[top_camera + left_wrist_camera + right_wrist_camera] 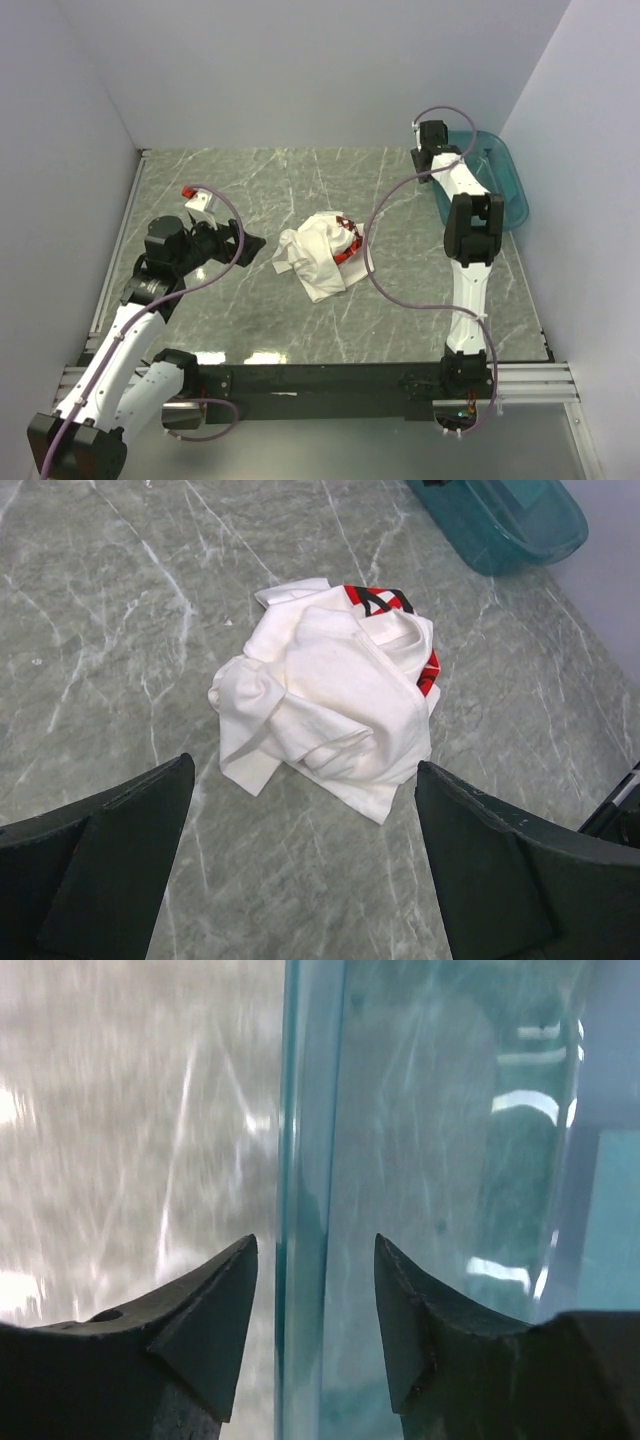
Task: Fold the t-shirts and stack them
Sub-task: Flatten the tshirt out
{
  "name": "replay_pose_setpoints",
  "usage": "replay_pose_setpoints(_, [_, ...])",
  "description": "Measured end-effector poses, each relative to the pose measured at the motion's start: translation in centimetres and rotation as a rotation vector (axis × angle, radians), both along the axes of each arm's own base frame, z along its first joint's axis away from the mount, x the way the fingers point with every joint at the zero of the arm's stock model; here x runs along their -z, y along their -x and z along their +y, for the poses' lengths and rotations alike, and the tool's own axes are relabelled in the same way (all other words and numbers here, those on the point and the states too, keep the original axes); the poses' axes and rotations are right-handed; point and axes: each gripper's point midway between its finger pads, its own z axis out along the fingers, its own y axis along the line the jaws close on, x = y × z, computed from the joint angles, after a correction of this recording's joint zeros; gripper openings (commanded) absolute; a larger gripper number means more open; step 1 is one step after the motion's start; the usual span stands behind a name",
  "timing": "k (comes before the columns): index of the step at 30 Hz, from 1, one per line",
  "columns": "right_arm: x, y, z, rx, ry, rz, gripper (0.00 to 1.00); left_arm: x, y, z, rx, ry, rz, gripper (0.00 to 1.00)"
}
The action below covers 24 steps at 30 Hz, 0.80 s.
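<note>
Clearly the crumpled t-shirt (322, 255) lies mid-table (250, 190), unfolded, so spreading it flat likely comes first. The left gripper (247, 246) hangs just beside it, wide and empty, and must drop onto a hem. Near the far right corner, the right gripper (315, 1245) straddles the teal basin (300, 1110) rim, unclenched.

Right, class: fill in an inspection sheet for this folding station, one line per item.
Surface: grey marbled table.
Job's things: one white t-shirt, crumpled mid-table, red print showing, not folded.
Clutter: teal basin, far right corner.
End effectors: left end effector open, empty, facing the t-shirt; right end effector open, straddling the basin's rim.
Cables: purple cables loop off both arms; the right one sags near the t-shirt.
Surroundings: plain white walls.
</note>
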Motion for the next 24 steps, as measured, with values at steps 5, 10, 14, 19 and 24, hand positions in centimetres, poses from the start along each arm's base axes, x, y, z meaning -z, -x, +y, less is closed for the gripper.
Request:
replay_pose_setpoints(5, [-4.1, 1.9, 0.9, -0.043, 0.019, -0.033, 0.63, 0.4, -0.1, -0.6, 0.035, 0.007, 0.015, 0.99])
replay_pose_setpoints(10, [-14.1, 2.5, 5.5, -0.162, 0.010, -0.215, 0.65, 0.6, 0.6, -2.7, 0.130, 0.030, 0.019, 0.98])
replay_pose_setpoints(14, [-20.3, 6.7, 12.5, -0.432, -0.085, -0.301, 0.63, 2.3, 1.6, -5.8, 0.201, 0.028, 0.110, 0.92])
replay_pose_setpoints(19, [-20.6, 18.2, 22.7, -0.915, -0.381, -0.247, 0.61, 4.1, 1.9, -10.5, 0.188, 0.009, 0.310, 0.93])
replay_pose_setpoints(24, [-17.0, 24.6, 25.2, -0.970, -0.657, -0.132, 0.67, 5.4, 0.2, -14.0, 0.037, 0.028, 0.455, 0.93])
